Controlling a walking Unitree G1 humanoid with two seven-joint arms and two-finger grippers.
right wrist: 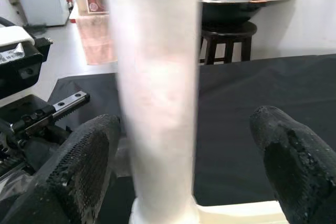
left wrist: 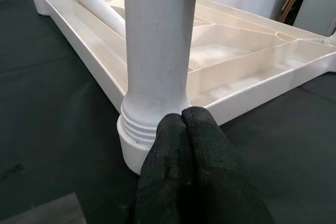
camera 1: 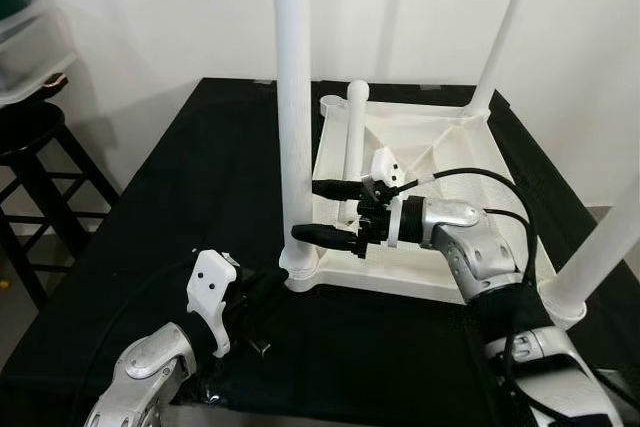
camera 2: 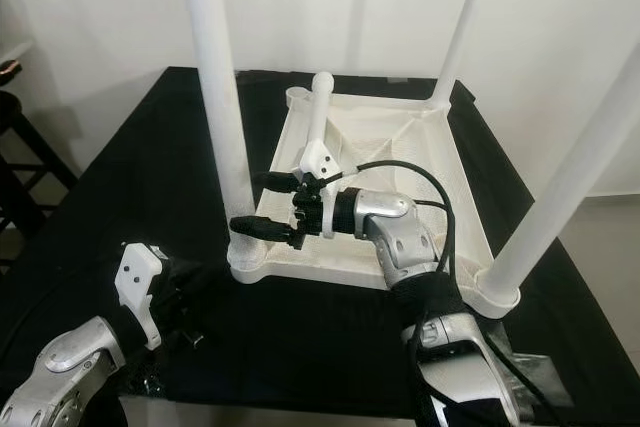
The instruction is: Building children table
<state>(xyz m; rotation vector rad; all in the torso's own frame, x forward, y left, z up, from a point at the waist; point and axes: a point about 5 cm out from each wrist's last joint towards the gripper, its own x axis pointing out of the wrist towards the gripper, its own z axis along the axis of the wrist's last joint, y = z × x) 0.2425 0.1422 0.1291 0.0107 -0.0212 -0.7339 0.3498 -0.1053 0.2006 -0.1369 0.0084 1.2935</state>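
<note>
Inverted table top (camera 1: 440, 162) lay on the black cloth (camera 1: 200, 177). Right gripper (camera 1: 325, 212), fingers apart, faced the 7 o'clock leg (camera 1: 293, 97); left gripper (left wrist: 184, 124), fingers together, braced its socket. Next: probably seat the loose leg (camera 1: 353, 137).

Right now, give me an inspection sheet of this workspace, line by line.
Surface: black cloth covering the work surface.
Job's things: white tabletop lying upside down; three legs stand in its corners, near-left leg among them; loose leg lying in the tray.
Clutter: nothing seen.
Grippers: right pincer open, fingers either side of the near-left leg; left pincer shut, tips against that leg's base.
Cables: black cable looping over the right arm.
Surroundings: white wall; dark stool to the left.
</note>
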